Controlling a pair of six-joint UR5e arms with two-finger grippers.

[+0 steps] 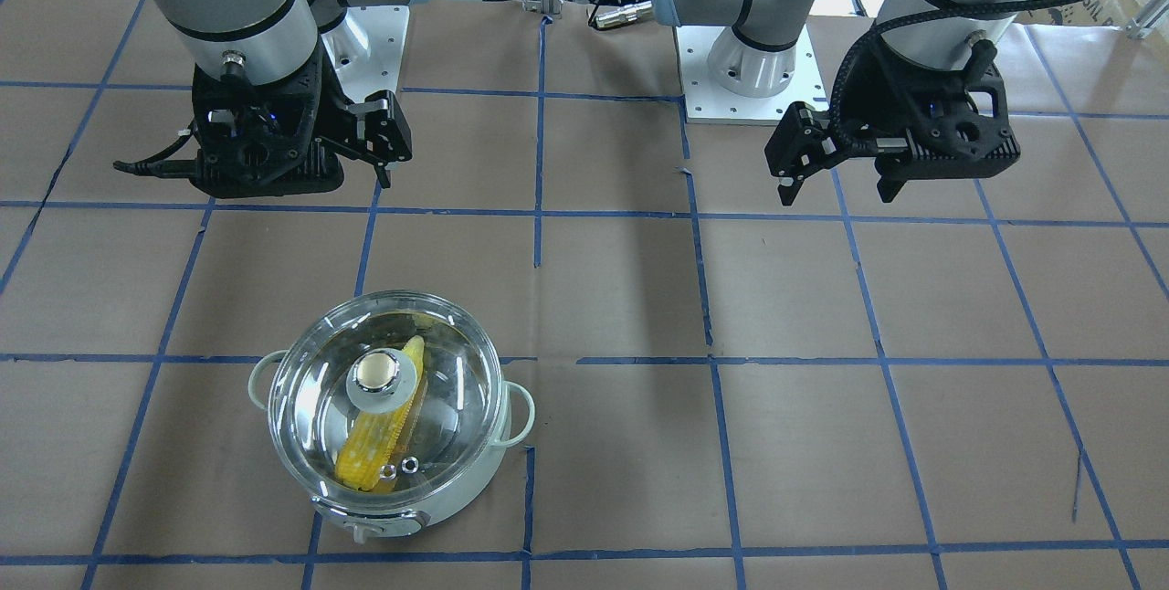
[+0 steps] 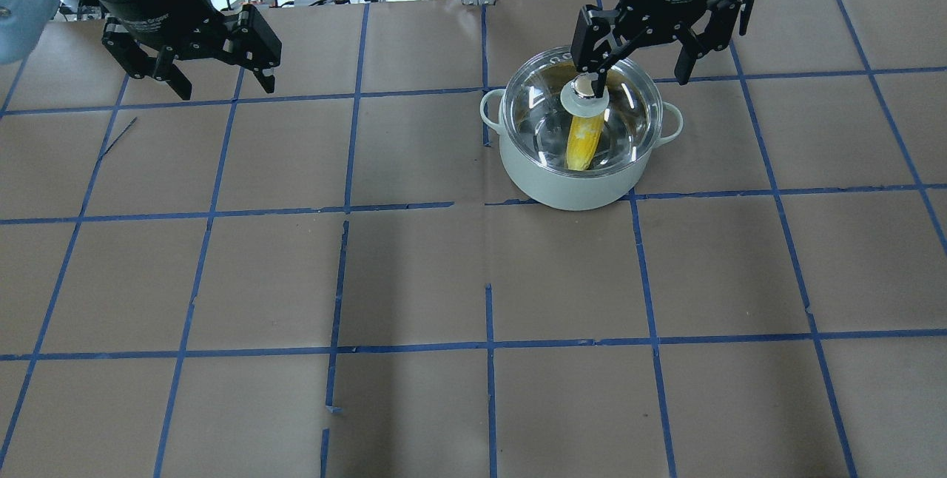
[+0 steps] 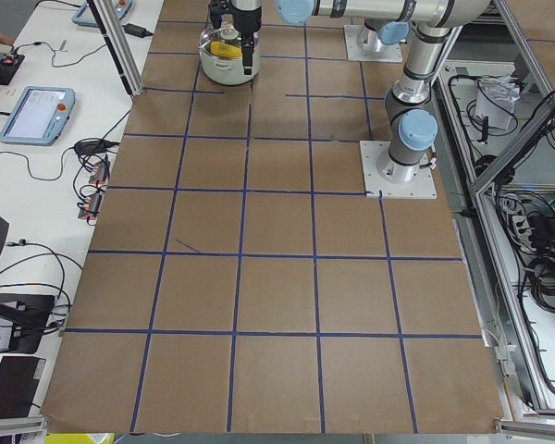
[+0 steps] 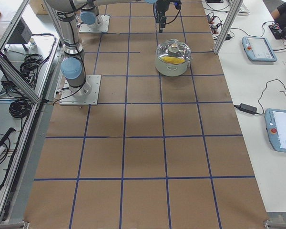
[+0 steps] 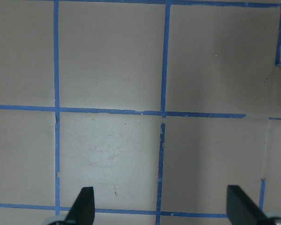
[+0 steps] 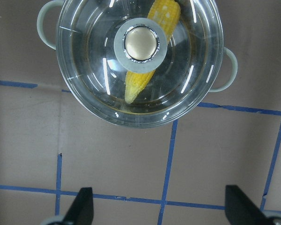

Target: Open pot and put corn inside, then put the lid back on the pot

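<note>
The pale mint pot (image 1: 461, 488) stands on the table with the clear glass lid (image 1: 438, 362) on it. The yellow corn (image 1: 370, 453) lies inside, under the lid's beige-topped knob (image 1: 379, 374). In the overhead view the pot (image 2: 570, 186), lid (image 2: 629, 112) and corn (image 2: 581, 145) are at the upper right. My right gripper (image 2: 641, 78) hangs open and empty high above the pot; its wrist view shows the lid (image 6: 187, 93) and corn (image 6: 138, 84) below. My left gripper (image 2: 224, 86) is open and empty, far off over bare paper (image 5: 161, 211).
Brown paper with a blue tape grid (image 2: 488, 348) covers the table. The two arm base plates (image 1: 740, 97) are at the robot's edge. Side benches hold tablets (image 4: 260, 47) and cables. An aluminium post (image 4: 224, 28) stands near the pot.
</note>
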